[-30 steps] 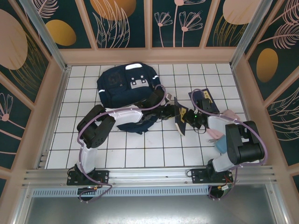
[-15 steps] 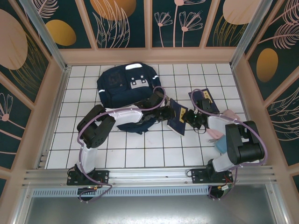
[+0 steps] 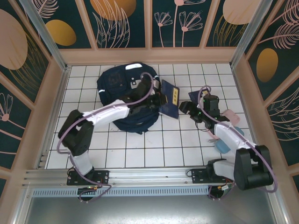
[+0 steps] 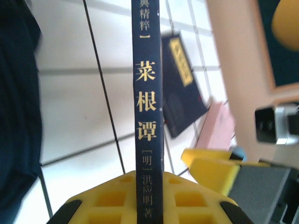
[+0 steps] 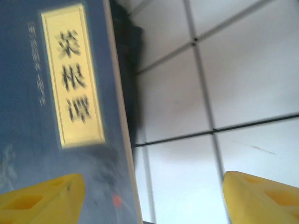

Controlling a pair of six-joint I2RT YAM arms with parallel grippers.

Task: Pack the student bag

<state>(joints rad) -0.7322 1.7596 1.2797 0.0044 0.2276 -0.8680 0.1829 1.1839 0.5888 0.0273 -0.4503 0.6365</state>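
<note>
The student bag (image 3: 122,84), dark navy with grey-white patches, lies at the back left of the tiled floor; its dark fabric runs down the left edge (image 4: 18,116) of the left wrist view. Beside the bag's right side, my left gripper (image 3: 159,100) is shut on a dark blue booklet (image 3: 170,100) with a yellow title label. The booklet's spine (image 4: 148,93) stands upright between the yellow jaws of that gripper (image 4: 148,179). My right gripper (image 3: 187,108) is open just right of the booklet. Its fingers (image 5: 261,196) stand wide apart, with the booklet's cover (image 5: 60,93) close in front.
A second dark blue booklet (image 4: 182,84) lies on the tiles under the right arm. A pink thing (image 3: 230,115) and a light blue thing (image 3: 223,144) lie at the right. Wooden walls close off the floor on three sides.
The left gripper closed on the booklet and carried it up and left towards the bag. The right gripper opened, let the booklet go and drew back to the right.
</note>
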